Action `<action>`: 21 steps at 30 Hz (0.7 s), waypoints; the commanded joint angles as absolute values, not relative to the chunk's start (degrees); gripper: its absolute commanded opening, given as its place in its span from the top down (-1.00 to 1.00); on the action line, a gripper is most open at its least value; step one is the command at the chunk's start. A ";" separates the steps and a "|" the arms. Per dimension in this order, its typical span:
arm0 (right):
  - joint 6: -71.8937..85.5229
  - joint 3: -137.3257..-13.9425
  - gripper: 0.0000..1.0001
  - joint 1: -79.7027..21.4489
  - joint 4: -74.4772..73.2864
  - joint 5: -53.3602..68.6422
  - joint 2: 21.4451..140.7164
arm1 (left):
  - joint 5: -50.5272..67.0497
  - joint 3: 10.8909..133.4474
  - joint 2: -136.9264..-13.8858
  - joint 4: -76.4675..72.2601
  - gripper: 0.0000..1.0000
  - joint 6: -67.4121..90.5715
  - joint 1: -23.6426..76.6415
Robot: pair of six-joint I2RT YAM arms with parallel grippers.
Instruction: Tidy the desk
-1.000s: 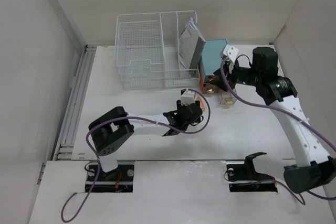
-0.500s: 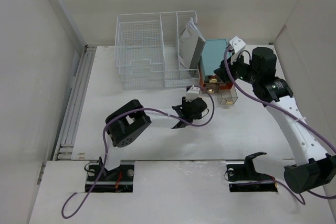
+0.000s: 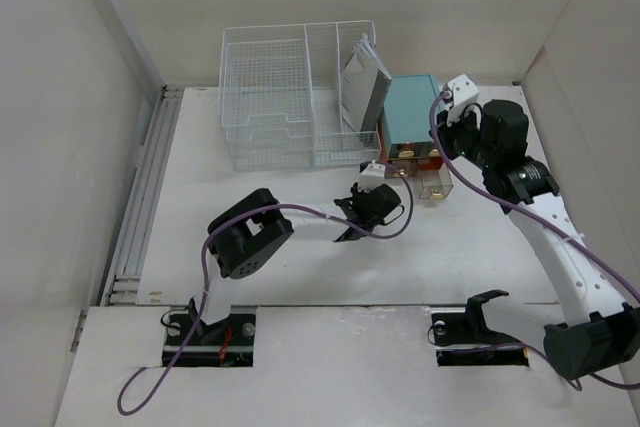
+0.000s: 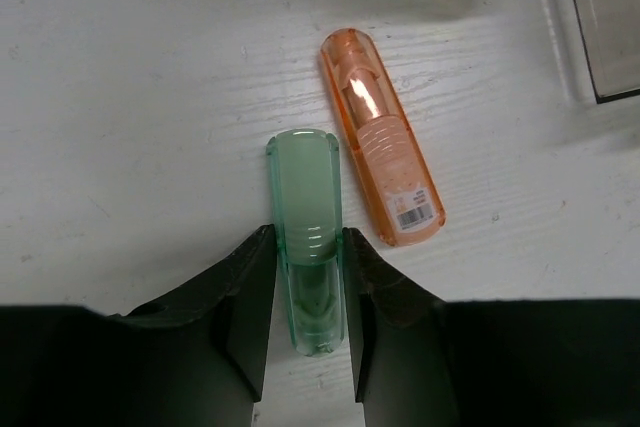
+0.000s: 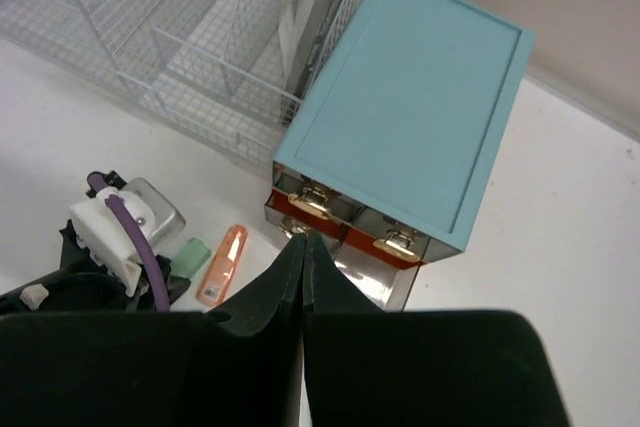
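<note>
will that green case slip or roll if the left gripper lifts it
Probably stiff: the green case looks like hard moulded plastic. Its glossy sides may slip in the left gripper, though the ribs at the grip could help. Flattish shape, so rolling seems unlikely.

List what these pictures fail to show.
Left wrist view: the label on the orange case is too small to read.
Left wrist view: the clear box is cut off by the frame edge.
Right wrist view: drawers of the teal drawer box sit partly behind the right gripper; contents unseen.
</note>
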State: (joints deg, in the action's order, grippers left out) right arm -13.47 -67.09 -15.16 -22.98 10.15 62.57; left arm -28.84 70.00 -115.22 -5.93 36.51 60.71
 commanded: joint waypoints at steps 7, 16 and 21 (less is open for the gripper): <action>-12.83 -64.07 -0.10 -15.29 -27.93 18.18 66.00 | -31.38 55.30 -97.96 0.53 1.00 43.31 62.31; -12.83 -62.31 -0.15 -26.97 -33.83 11.35 78.54 | -30.23 44.74 -76.39 1.14 1.00 49.12 65.48; -11.00 -65.64 -0.18 -28.56 -35.60 8.80 90.23 | -32.16 40.80 -70.08 4.21 1.00 51.67 66.61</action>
